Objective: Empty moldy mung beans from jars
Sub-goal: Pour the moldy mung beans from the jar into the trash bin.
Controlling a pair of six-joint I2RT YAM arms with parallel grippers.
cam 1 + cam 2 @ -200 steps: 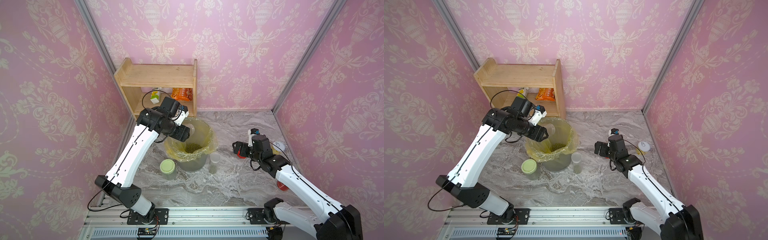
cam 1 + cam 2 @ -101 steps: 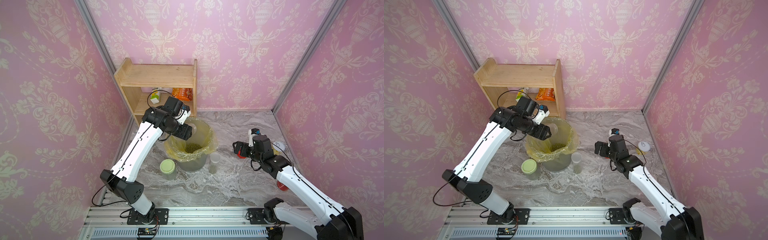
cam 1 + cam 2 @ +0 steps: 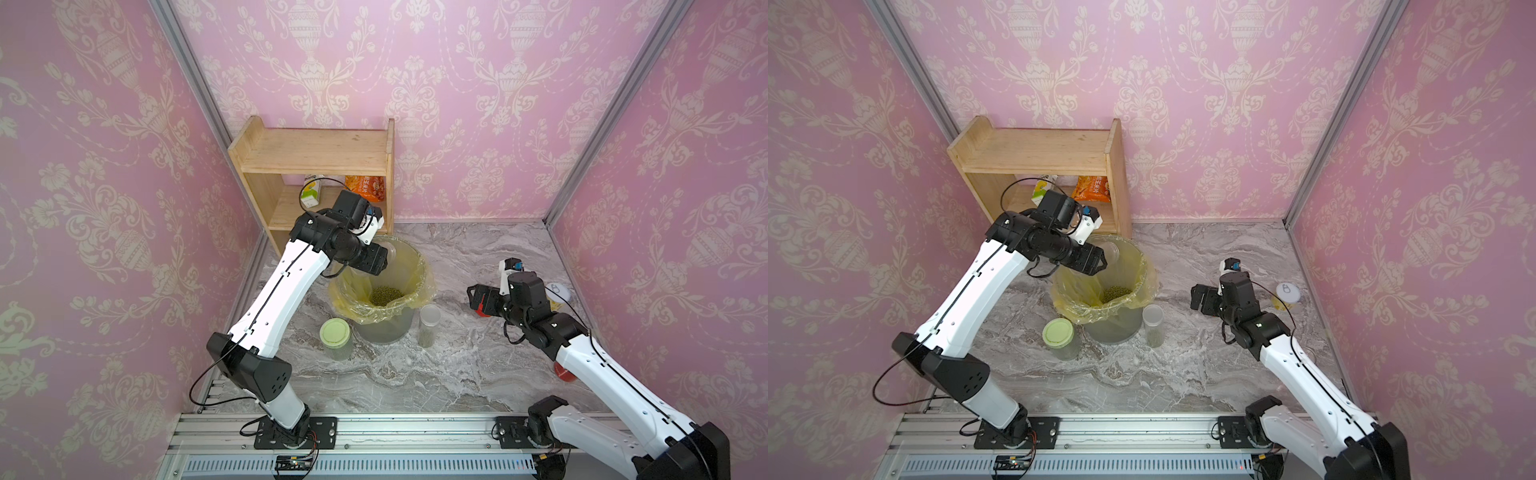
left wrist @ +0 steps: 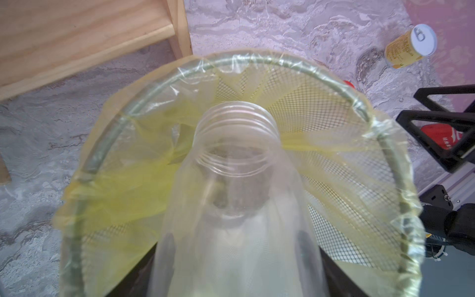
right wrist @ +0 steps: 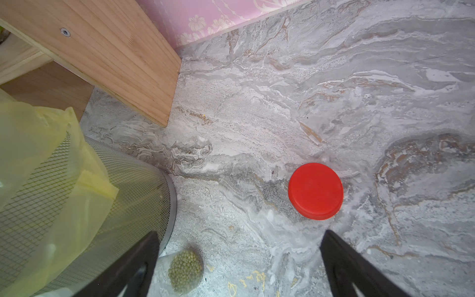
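Note:
My left gripper (image 3: 384,259) is shut on a clear, lidless jar (image 4: 235,144) with a threaded mouth, tilted over the rim of the mesh bin (image 3: 424,272). The jar looks empty. Mung beans (image 3: 385,296) lie in a heap at the bottom of the bin's yellow bag. In front of the bin stand a jar with a pale green lid (image 3: 335,332) and a slim jar (image 3: 429,318) with beans in its lower part. My right gripper (image 5: 240,235) hangs open above the marble, near a red lid (image 5: 315,191) that lies flat there.
A wooden shelf (image 3: 316,156) stands behind the bin, with a carton and a snack bag on its lower board. A yellow tin (image 3: 559,291) sits by the right wall. A red can (image 3: 563,372) shows partly behind my right arm.
My left arm has swung a little to the right, keeping the jar over the bin. The right arm has not moved.

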